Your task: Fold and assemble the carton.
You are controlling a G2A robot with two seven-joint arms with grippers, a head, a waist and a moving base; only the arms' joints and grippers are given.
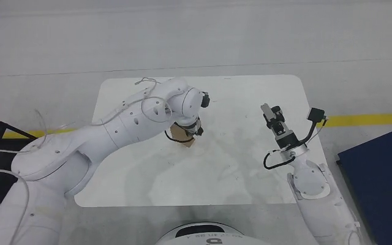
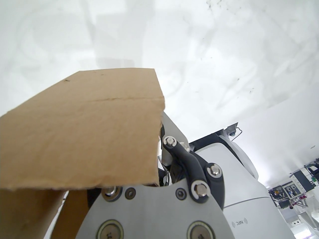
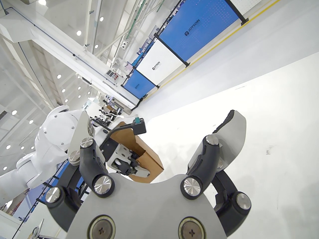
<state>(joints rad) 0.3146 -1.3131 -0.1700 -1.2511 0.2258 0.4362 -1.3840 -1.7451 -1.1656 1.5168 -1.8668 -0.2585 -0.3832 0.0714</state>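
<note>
The left gripper (image 1: 195, 130) pinches a wall of the brown cardboard carton (image 1: 182, 135) near the middle of the white table (image 1: 245, 177). In the top view, the carton sits partly tucked under that arm's wrist. Seen from the left wrist, a creased cardboard flap lies across the gripper. Well apart, toward the table's right side, the right gripper (image 1: 267, 111) hovers with its fingers (image 3: 234, 130) spread wide, holding nothing.

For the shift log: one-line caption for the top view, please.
Left gripper grips the carton at the middle of the table; right gripper open, empty, apart.
</note>
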